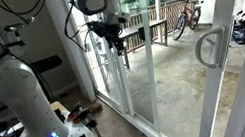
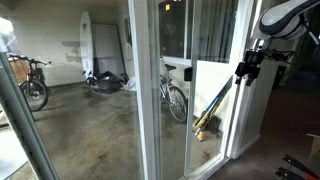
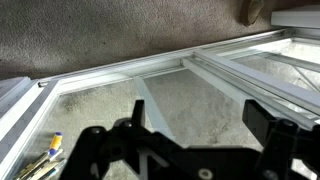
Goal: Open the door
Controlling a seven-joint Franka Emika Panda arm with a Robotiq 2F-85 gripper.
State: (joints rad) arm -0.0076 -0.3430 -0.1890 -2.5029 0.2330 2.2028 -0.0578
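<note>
1. Currently the black Robotiq gripper (image 1: 115,41) hangs, jaws spread, nothing between them.
2. The tall white-framed sliding glass door (image 1: 228,19), with curved grey loop handle (image 1: 207,48), stands close to it.

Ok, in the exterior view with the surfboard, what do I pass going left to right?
Dark bicycle → white surfboard → white frame upright → second bicycle → leaning long-handled tool → gripper.
</note>
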